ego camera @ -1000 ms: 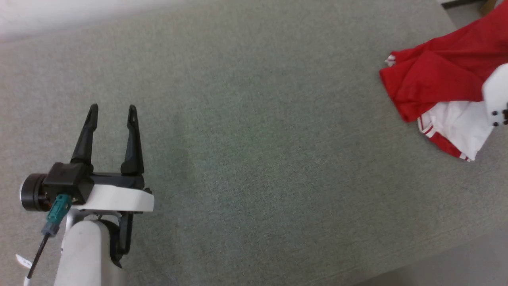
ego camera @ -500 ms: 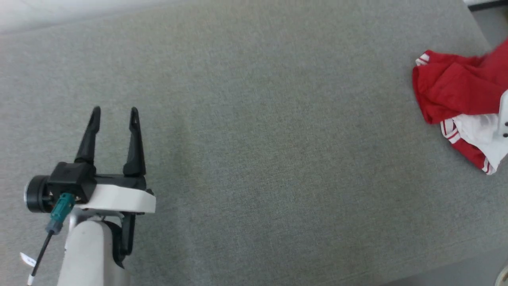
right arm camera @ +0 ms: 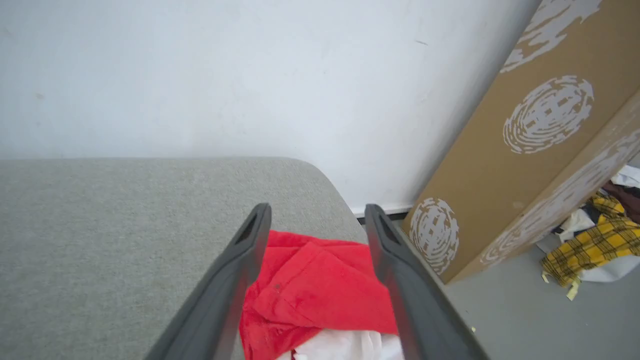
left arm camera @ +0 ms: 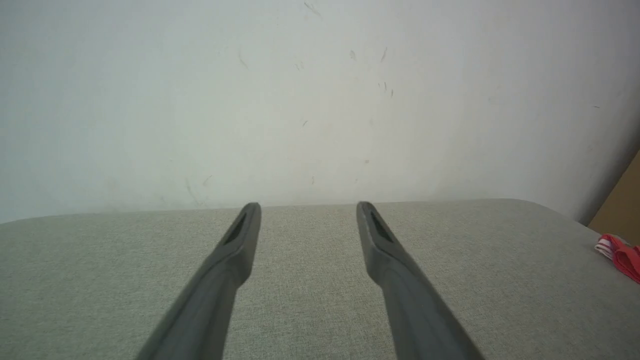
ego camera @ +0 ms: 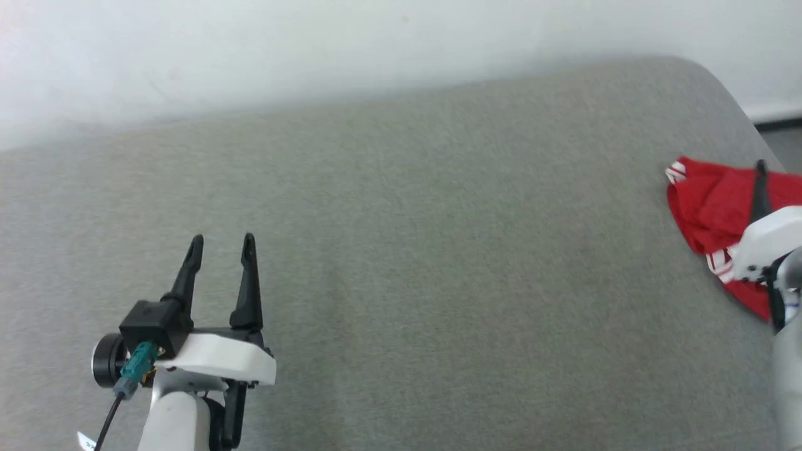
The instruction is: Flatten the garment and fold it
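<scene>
Standing apart, the right fingers (right arm camera: 242, 265) were poised over the garment (right arm camera: 310, 290), with red cloth showing in the gap between them; contact could not be determined. The left fingers (left arm camera: 237, 250) were likewise spread, above the grey counter (ego camera: 438, 250) and well apart from the garment. The garment lay crumpled, red over white, at the counter's right end near its rounded far corner. Past that edge, a printed cardboard box (right arm camera: 500, 175) stood by the white wall (right arm camera: 225, 75), with yellow plaid cloth (right arm camera: 590, 245) on the floor (right arm camera: 525, 310) beside it.
</scene>
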Motion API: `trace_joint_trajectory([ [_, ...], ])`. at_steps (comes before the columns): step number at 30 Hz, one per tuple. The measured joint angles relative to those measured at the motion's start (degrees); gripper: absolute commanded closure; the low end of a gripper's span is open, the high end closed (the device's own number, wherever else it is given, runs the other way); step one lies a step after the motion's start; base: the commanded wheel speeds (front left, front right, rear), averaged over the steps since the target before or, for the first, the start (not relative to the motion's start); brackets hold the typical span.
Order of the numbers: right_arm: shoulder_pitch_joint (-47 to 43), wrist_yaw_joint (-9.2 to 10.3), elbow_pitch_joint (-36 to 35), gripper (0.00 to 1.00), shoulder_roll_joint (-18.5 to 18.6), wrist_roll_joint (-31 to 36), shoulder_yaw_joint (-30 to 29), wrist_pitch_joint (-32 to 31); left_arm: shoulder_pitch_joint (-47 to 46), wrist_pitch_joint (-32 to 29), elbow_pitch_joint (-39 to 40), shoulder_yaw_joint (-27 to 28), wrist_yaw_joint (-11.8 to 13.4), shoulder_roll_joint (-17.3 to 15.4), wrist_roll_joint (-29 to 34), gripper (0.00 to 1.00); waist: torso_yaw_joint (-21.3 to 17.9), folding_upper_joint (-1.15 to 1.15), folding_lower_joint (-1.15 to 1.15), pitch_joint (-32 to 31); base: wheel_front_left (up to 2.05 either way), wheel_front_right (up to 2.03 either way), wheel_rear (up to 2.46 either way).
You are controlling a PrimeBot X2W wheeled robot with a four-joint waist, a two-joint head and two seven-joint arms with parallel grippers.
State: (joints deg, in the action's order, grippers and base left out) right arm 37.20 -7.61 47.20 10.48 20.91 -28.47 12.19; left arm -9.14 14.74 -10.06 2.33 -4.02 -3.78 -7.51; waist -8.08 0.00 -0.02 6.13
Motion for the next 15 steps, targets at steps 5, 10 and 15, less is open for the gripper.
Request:
trace_joint_trajectory([
  [5,-6.4,0.0,-7.6,0.0,-1.7,-9.0,6.9,1.7,1.0,0.0,-0.8,-0.3,0.0,0.3,-1.7,0.0,3.1,0.0,0.01,-3.1,0.0,0.0,0.0],
  [10,-15.9,0.0,-19.5,0.0,-3.1,-16.3,14.9,2.0,2.4,0.0,-2.4,-1.0,0.0,0.5,-3.0,0.0,6.2,0.0,0.01,-5.5,0.0,0.0,0.0],
  [15,-25.2,0.0,-31.2,0.0,-4.1,-20.5,19.4,0.2,3.0,0.0,-3.2,-1.9,0.0,0.6,-3.1,0.0,9.0,0.0,0.01,-7.3,0.0,0.0,0.0],
])
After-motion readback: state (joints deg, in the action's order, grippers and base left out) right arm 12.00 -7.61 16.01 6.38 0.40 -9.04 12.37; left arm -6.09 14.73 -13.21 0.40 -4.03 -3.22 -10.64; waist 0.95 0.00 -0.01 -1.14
